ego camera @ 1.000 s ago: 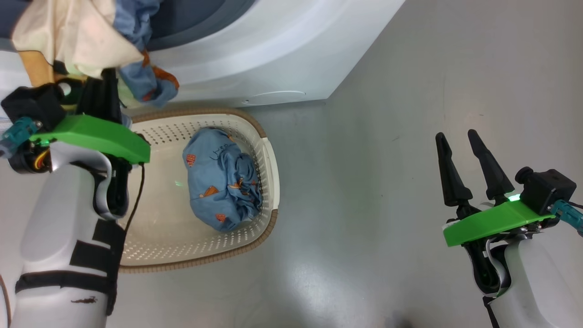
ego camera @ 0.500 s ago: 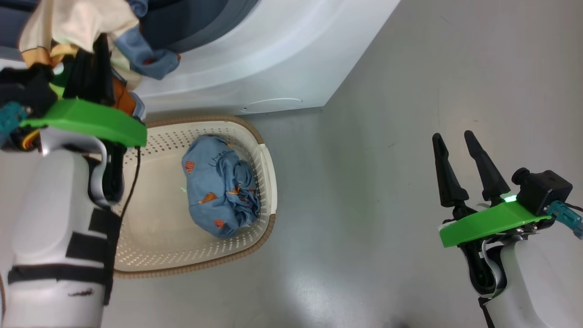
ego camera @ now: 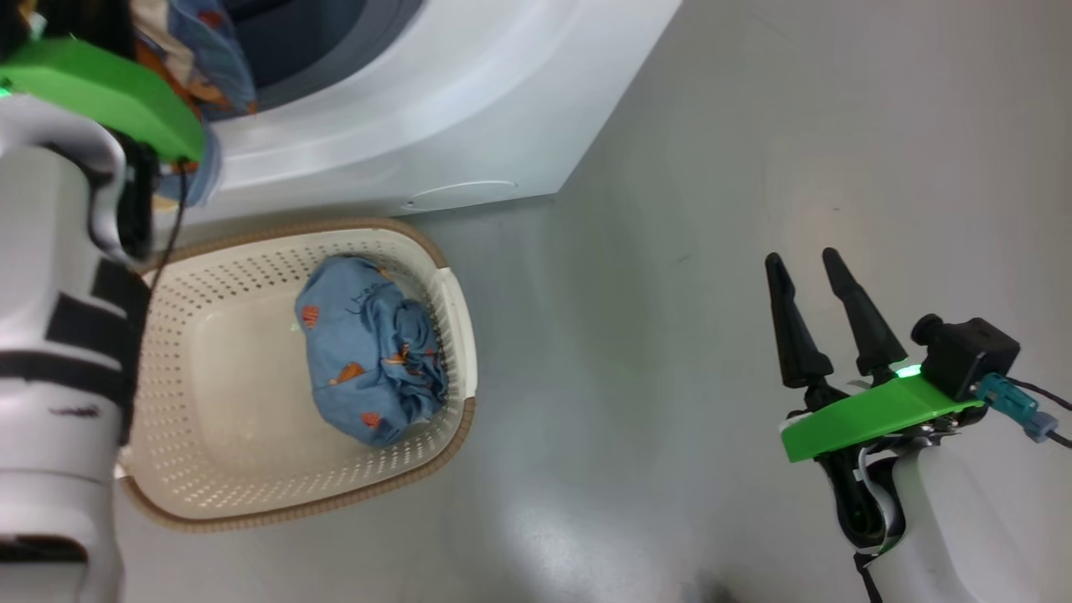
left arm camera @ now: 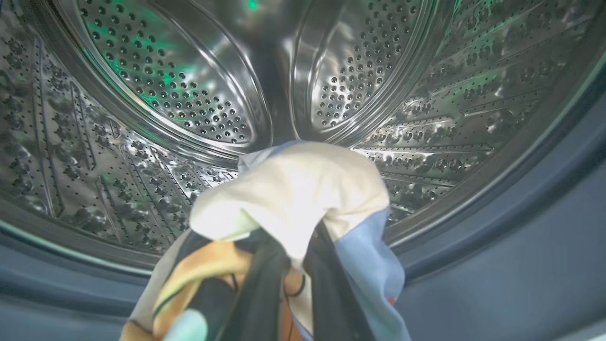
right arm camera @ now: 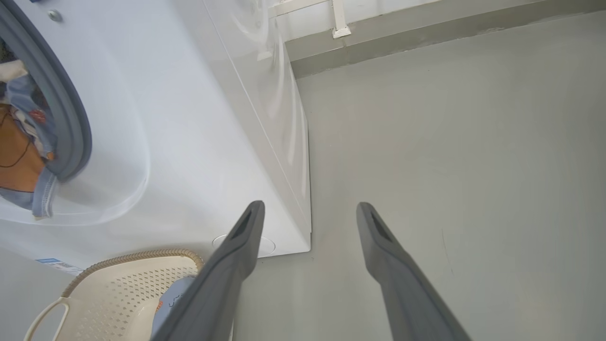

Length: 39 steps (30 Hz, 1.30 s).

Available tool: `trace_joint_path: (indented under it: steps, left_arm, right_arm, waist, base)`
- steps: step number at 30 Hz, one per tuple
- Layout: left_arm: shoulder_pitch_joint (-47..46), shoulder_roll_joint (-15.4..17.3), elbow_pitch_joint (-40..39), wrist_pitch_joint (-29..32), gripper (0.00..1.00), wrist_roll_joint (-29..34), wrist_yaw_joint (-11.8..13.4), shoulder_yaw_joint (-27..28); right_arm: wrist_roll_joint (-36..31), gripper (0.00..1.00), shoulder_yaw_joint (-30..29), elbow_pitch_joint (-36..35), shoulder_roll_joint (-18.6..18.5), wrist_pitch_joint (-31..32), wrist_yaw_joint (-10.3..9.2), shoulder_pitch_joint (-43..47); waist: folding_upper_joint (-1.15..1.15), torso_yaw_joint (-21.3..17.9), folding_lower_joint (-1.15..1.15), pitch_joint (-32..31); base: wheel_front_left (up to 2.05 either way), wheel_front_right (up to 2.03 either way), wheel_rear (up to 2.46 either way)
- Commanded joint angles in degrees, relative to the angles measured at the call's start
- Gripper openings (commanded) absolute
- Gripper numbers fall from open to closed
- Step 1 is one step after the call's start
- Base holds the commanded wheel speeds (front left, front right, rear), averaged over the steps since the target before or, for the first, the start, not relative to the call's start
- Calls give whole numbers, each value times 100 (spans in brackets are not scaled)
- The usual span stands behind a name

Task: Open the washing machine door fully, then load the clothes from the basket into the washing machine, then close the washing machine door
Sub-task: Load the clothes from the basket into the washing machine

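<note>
While tight on clothes (left arm camera: 293, 189), left pincer (left arm camera: 297, 258)

The left forearm (ego camera: 50, 335), pale and banded with black straps, is raised along the left edge of the head view, with its green wrist plate (ego camera: 100, 92) carried near the top. In the left wrist view the left jaws are drawn almost together, and their dark fingers (left arm camera: 258, 303) are pinched on the clothes (left arm camera: 289, 199), which are bunched over the tips. The right forearm (ego camera: 946, 519) is held low at the lower right, with a green plate (ego camera: 871, 414) and a black camera (ego camera: 963, 356) mounted at the wrist. The right jaws are spread wide and empty, the two long fingers (ego camera: 791, 327) pointed up and slightly leftward.
</note>
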Motion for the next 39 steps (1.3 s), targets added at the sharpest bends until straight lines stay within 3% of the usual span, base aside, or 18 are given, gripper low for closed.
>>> trace_joint_path:
  steps: [1,6,20,30,31,32,33,34,39]
  left_arm:
    - [-283,278,13,-36,0,-7,-15,61]
    - [-749,350,-33,-36,0,22,-15,158]
    - [-744,345,-1455,-36,0,556,-15,780]
    - [-727,337,-332,-36,0,571,-15,574]
    - [-758,340,-147,-36,9,562,-15,546]
    - [-807,349,-4,-36,39,581,-15,490]
    - [-861,361,86,-36,93,601,-15,452]
    - [-903,360,174,-36,100,588,-15,458]
    - [-1005,336,388,-36,100,559,-15,462]
  right_arm:
    - [45,100,161,-95,33,-43,16,35]
    - [64,100,188,-102,66,-43,16,-1]
    - [97,100,238,-131,128,-43,16,-143]
    - [90,100,242,-115,152,-43,16,-126]
    - [90,100,240,-114,154,-43,16,-125]
    - [90,100,238,-114,155,-43,16,-124]
    - [91,100,235,-115,156,-43,16,-126]
    - [90,100,234,-115,158,-43,16,-128]
    - [88,100,222,-118,164,-43,16,-132]
  waist:
    - [0,-96,0,15]
    - [0,-214,0,78]
    - [0,-392,0,308]
    - [0,-406,0,296]
    - [0,-402,0,293]
    - [0,-397,0,294]
    - [0,-394,0,299]
    - [0,-390,0,300]
    - [0,-360,0,305]
  base:
    - [0,0,0]
    - [0,0,0]
    - [0,0,0]
    - [0,0,0]
    - [0,0,0]
    - [0,0,0]
    - [0,0,0]
    - [0,0,0]
    - [0,0,0]
